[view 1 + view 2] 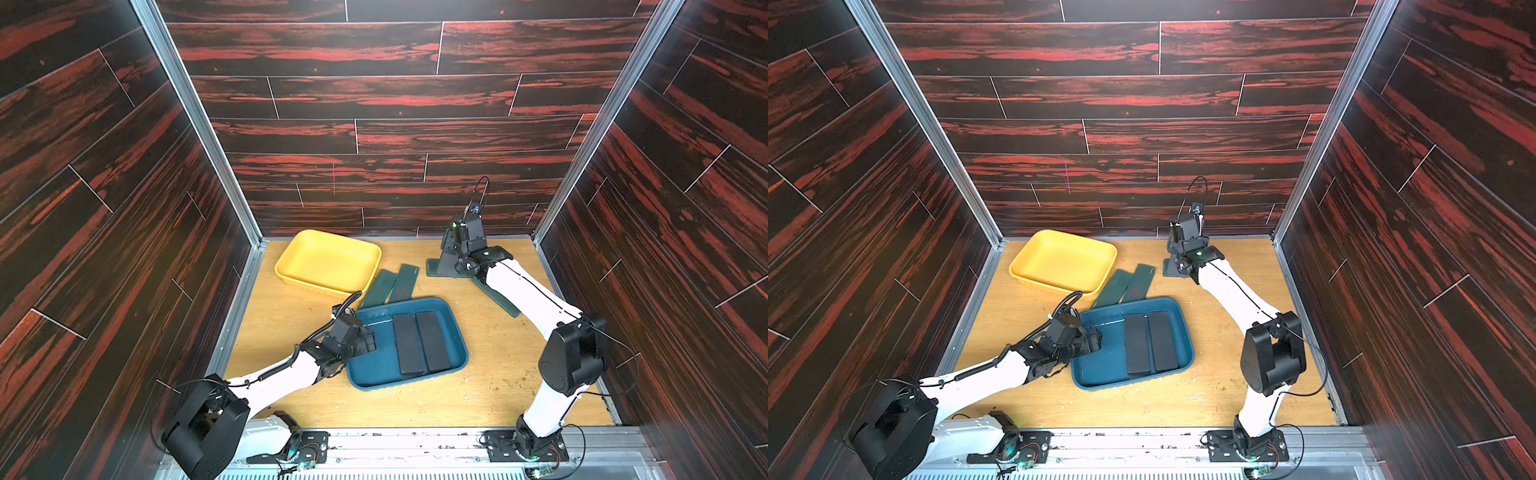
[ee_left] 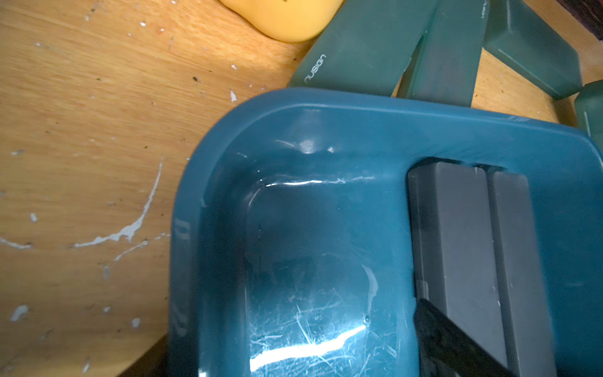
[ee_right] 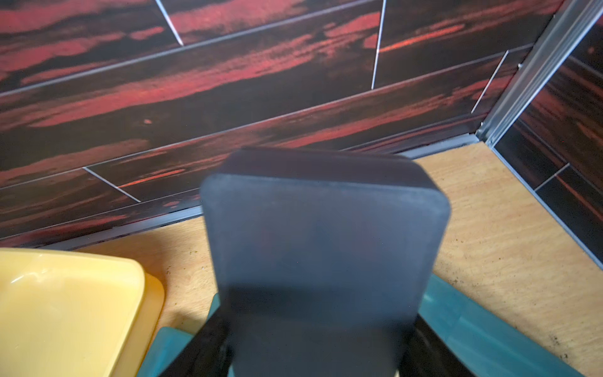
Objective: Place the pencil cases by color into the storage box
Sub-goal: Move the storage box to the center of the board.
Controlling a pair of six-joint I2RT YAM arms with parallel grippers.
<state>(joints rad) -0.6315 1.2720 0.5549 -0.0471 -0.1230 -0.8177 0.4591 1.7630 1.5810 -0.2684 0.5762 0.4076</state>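
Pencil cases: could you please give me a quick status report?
Right gripper shut on black case, lifted. Left gripper open over blue tray; two black cases inside. Green cases on table; yellow tray empty.

walls (image 1: 374,95): dark red-streaked wood panels | corners: metal posts (image 1: 195,120) | floor (image 1: 291,324): light scuffed wood

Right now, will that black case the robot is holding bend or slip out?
The black case looks stiff: it stands straight up in the right gripper. Its matte faces probably hold fine. Gripped around its middle, it might tilt if bumped.
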